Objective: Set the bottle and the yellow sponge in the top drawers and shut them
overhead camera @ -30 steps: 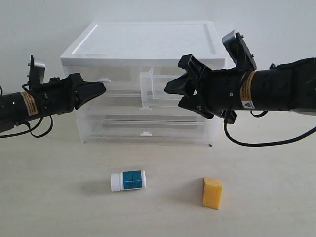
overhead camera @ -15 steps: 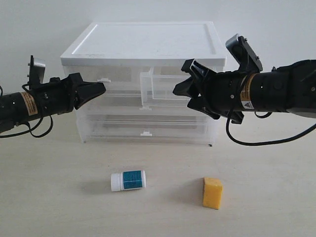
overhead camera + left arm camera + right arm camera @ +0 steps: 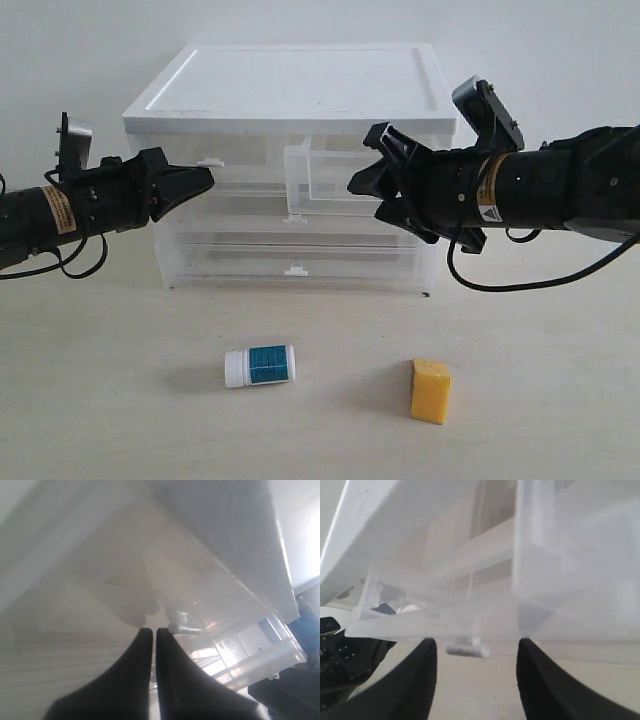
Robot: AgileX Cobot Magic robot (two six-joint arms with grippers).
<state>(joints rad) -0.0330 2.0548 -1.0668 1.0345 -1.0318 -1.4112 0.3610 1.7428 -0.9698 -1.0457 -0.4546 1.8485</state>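
Observation:
The bottle (image 3: 260,365) lies on its side on the table, and the yellow sponge (image 3: 430,391) stands to its right. Both are in front of the cabinet (image 3: 300,85). The left top drawer (image 3: 245,165) is closed; the right top drawer (image 3: 325,178) is pulled partly out. My left gripper (image 3: 207,180) is shut with nothing in it, its tips (image 3: 150,630) right beside that drawer's handle tab (image 3: 182,628). My right gripper (image 3: 360,182) is open beside the pulled-out drawer. In the right wrist view that drawer's handle tab (image 3: 467,651) shows between the spread fingers (image 3: 427,652), untouched.
Two full-width drawers (image 3: 295,255) sit closed below the top pair. The cabinet stands at the back of a pale table (image 3: 120,400), against a white wall. Both arms hover above the table on either side of the cabinet front.
My right gripper has drawn back a little to the right, away from the pulled-out drawer's front. The left arm, bottle and sponge have not moved.

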